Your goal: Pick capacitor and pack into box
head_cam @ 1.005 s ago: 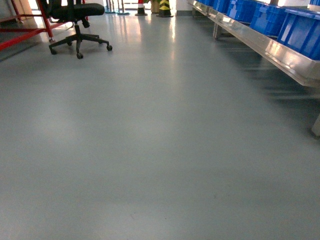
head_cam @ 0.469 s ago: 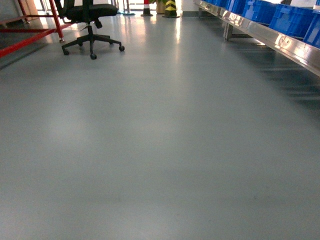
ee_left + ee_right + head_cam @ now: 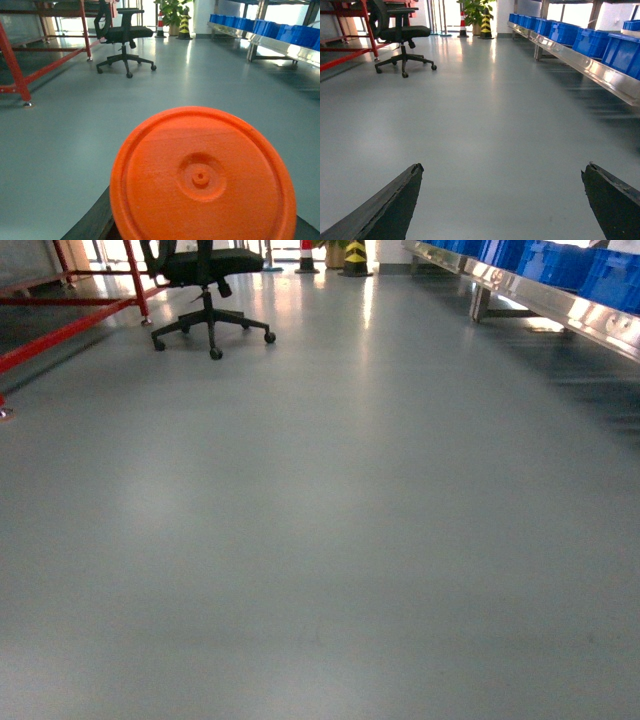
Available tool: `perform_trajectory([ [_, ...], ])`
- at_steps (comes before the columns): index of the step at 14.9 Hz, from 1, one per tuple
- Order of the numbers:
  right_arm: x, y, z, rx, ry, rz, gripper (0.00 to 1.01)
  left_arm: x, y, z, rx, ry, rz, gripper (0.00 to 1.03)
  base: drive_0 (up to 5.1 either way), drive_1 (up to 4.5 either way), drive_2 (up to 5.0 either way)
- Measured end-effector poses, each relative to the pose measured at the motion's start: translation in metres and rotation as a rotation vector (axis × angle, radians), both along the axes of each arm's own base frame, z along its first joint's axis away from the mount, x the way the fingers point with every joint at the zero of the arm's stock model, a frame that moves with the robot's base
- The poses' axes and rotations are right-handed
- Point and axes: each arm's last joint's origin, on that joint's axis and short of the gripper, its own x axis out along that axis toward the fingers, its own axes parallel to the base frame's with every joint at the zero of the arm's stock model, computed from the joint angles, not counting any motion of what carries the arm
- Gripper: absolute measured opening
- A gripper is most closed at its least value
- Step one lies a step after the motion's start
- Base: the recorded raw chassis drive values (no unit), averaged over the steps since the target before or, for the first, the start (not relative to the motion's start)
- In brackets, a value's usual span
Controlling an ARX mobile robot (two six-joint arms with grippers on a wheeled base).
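Head view: bare grey floor (image 3: 330,540); black office chair (image 3: 207,285) and red frame (image 3: 70,310) at upper left, blue bins (image 3: 590,265) on a steel rack at upper right. No box in any view.

Left wrist view: an orange disc (image 3: 202,177) fills the lower centre, held by the left end effector.

Right wrist view: right end effector (image 3: 502,200) spread wide, holding nothing, fingertips (image 3: 395,200) at the lower corners.

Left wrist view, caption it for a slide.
Round orange plastic disc fills the foreground; black office chair and red metal frame stand behind it.
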Motion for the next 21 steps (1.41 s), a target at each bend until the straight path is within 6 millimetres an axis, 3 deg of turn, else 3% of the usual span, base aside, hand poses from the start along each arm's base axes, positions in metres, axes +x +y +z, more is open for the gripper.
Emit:
perform_trajectory([
  [21, 0.0, 0.0, -0.0003, 0.0, 0.003, 0.0, 0.98, 0.0, 0.0, -0.0001, 0.0, 0.001, 0.0, 0.44, -5.0, 2.46, 2.5],
])
